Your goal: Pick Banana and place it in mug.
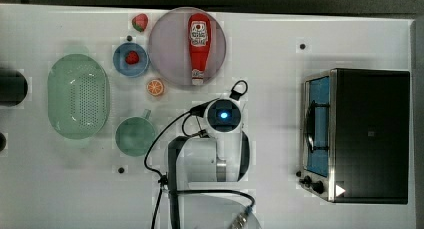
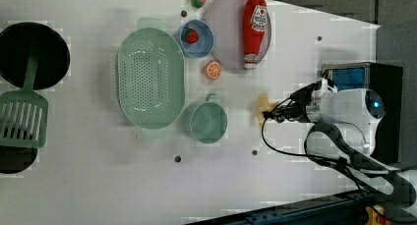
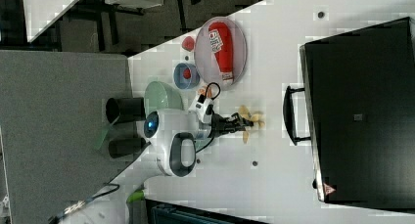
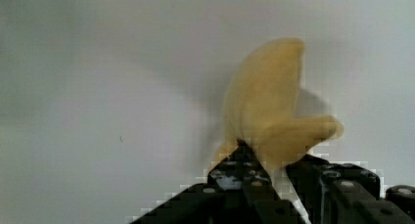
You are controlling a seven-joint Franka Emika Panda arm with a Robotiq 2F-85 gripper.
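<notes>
With my hand (image 4: 266,172) clamped on the banana (image 4: 274,121) just above the worktop (image 2: 98,185), I judge the pick made; next comes lifting and carrying it over the mug (image 2: 208,123) nearby.

Franka Panda arm (image 1: 210,156): glossy white rounded link shells with dark grey to black bands at the joints. Wrist housing (image 1: 223,115): white, round, ringed in dark trim, with a glowing blue light at its centre. Cables: thin black leads loop off the wrist; one forms a small loop (image 1: 239,89) just past the housing, others trail back along the links. Gripper (image 3: 240,123): black body with black fingers; in the wrist view, small round screw heads (image 4: 346,184) dot its dark top face, and a pale strip, possibly a label, lies between the blocks.
</notes>
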